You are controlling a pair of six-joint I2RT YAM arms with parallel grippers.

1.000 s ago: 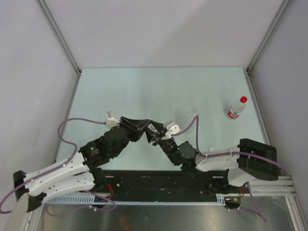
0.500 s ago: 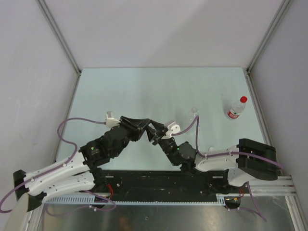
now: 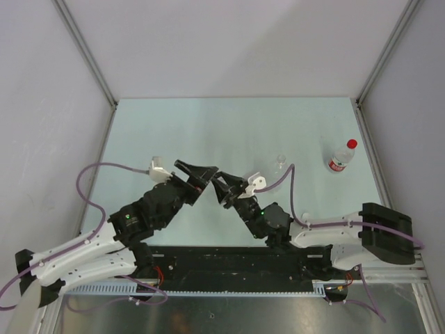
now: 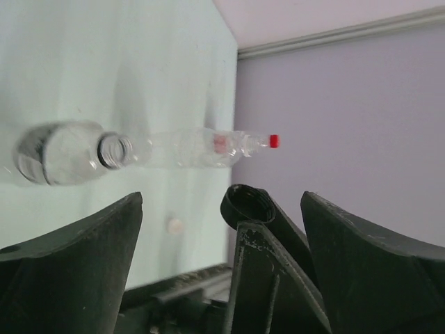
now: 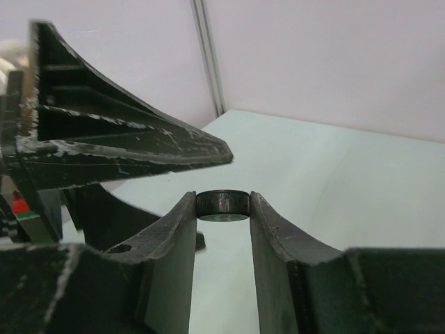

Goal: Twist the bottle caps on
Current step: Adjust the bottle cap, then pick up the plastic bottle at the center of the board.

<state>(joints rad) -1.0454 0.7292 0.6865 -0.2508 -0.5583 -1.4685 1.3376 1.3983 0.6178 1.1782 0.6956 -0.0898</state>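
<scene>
My right gripper [image 5: 222,197] is shut on the black bottle cap [image 5: 222,205], pinching its ribbed rim at the fingertips above the table. My left gripper [image 4: 222,200] stands wide open around those fingers and the cap [image 4: 249,204], touching neither. From above, the two grippers meet tip to tip at the table's middle, left [image 3: 200,173] and right [image 3: 222,187]. An uncapped clear bottle [image 4: 62,152] stands beyond them [image 3: 280,162]. A labelled bottle [image 3: 340,157] wears a red cap [image 4: 274,141]. A whitish cap [image 3: 304,216] lies loose on the table.
The pale green table [image 3: 208,132] is walled by grey panels on three sides. A black rail [image 3: 229,261] with the arm bases runs along the near edge. Purple cables loop from both wrists.
My left gripper has sprung wide open, letting go of the black cap. The right gripper keeps the cap.
</scene>
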